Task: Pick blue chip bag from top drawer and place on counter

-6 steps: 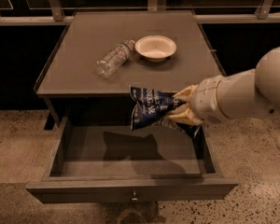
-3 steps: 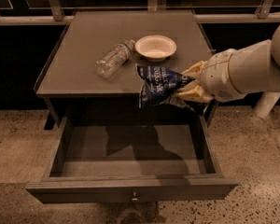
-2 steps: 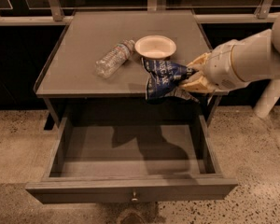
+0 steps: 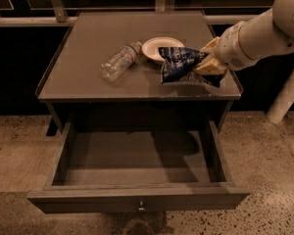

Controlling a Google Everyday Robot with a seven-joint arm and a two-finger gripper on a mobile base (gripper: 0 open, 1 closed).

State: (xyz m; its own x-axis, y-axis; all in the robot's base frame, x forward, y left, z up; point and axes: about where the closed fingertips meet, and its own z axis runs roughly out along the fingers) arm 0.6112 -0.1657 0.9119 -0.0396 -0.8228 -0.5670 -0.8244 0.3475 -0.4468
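My gripper (image 4: 208, 65) comes in from the right and is shut on the blue chip bag (image 4: 179, 64), a crumpled dark-blue foil bag with white lettering. It holds the bag just above the front right part of the counter (image 4: 88, 77), next to the white bowl. The top drawer (image 4: 137, 180) stands pulled out below, with nothing showing inside it, and its small round knob (image 4: 141, 208) is on the front.
A clear plastic water bottle (image 4: 118, 61) lies on its side on the counter's middle left. A white bowl (image 4: 159, 48) sits behind the bag. A white post (image 4: 286, 94) stands at the right on the speckled floor. A dark railing runs behind the cabinet.
My gripper has lifted the bag from over the open drawer up and back over the counter's front right, beside the bowl. The drawer stays open.
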